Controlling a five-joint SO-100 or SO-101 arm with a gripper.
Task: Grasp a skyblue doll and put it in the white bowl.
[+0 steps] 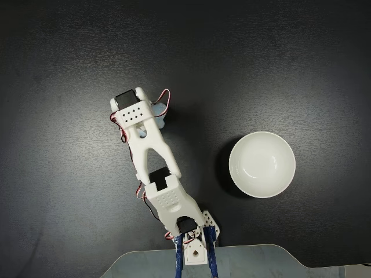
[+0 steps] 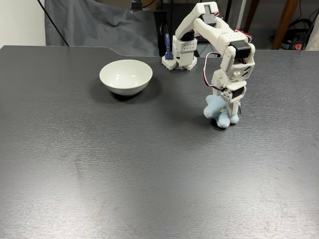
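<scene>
The skyblue doll [image 2: 218, 110] is a small fluffy plush at the right of a fixed view, right under my downward-pointing gripper [image 2: 230, 105]. The gripper is closing on the doll's upper part, and the doll's lower lobes hang at or just above the table; I cannot tell if they touch. From above, the arm's wrist [image 1: 135, 112] covers the fingers, and only a pale blue edge of the doll [image 1: 160, 117] peeks out beside it. The white bowl [image 1: 282, 180] stands upright and empty to the right of the arm, well apart from the doll. From the front, the bowl [image 2: 125, 82] is left of the gripper.
The dark table [image 2: 124, 169] is bare in front of the bowl and the doll. The arm's base [image 2: 179, 56] is clamped at the far edge behind them, with grey cloth and furniture legs beyond the table.
</scene>
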